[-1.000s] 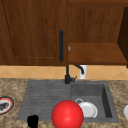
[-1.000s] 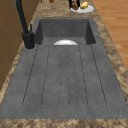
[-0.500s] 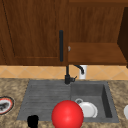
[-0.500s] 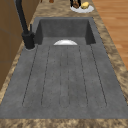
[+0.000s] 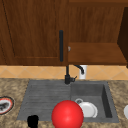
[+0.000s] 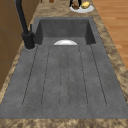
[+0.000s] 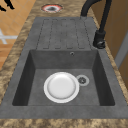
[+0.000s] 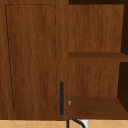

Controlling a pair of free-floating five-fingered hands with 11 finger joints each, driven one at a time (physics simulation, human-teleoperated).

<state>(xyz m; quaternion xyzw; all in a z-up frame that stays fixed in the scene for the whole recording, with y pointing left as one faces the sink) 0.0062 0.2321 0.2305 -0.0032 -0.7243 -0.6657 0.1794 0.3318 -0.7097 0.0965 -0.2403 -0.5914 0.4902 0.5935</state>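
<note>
Black left hand [image 5: 32,121] hovers at the sink's [image 5: 45,96] near edge, finger state unclear.
Moving right, it could knock the red ball [image 5: 67,115] onto the white plate [image 7: 61,87].

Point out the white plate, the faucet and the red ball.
white plate [image 7: 61,87], right side view, centre of its face
faucet [image 6: 28,40], left side view, its base
red ball [image 5: 67,114], front view, its middle

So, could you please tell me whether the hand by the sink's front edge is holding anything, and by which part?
Cannot be told: the left hand shows as a dark shape at the sink front edge, with nothing visible in it.
</note>
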